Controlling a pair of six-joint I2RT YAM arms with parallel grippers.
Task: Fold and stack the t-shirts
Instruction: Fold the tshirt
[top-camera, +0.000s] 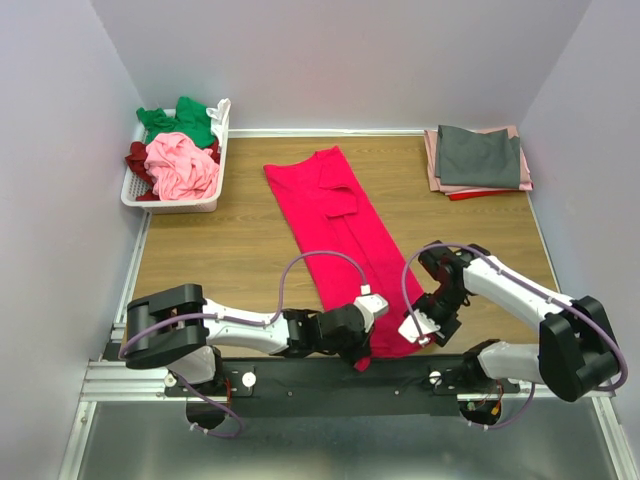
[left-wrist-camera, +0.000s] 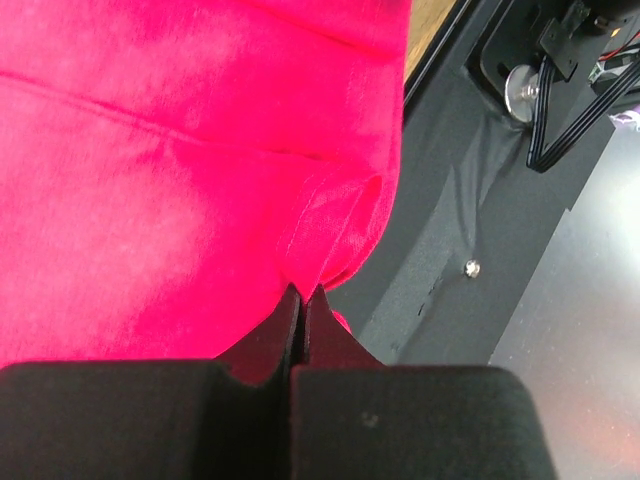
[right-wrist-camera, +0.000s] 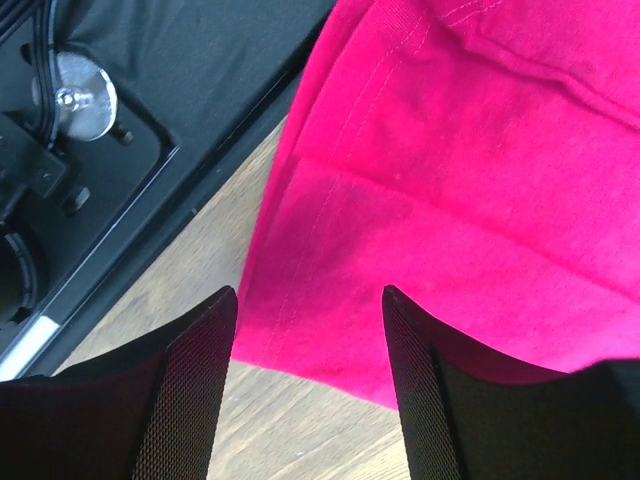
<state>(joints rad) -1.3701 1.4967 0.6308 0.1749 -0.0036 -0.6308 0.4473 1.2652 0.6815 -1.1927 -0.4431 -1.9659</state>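
The crimson-pink t-shirt (top-camera: 340, 225) lies folded in a long strip, running from the table's middle back to the near edge. My left gripper (top-camera: 362, 350) is shut on its near hem corner; in the left wrist view the gripper (left-wrist-camera: 303, 292) pinches a fold of cloth (left-wrist-camera: 330, 230) over the black base plate. My right gripper (top-camera: 425, 335) is open over the strip's near right corner. In the right wrist view its fingertips (right-wrist-camera: 215, 310) straddle the hem corner (right-wrist-camera: 320, 320) above the wood. Folded grey and pink tees (top-camera: 478, 158) are stacked at back right.
A white slatted basket (top-camera: 175, 203) at back left holds green, light pink and maroon tees. The black base rail (top-camera: 330, 375) runs along the near edge, with a bolt (left-wrist-camera: 471, 266) and cables in the wrist views. Lilac walls enclose the table.
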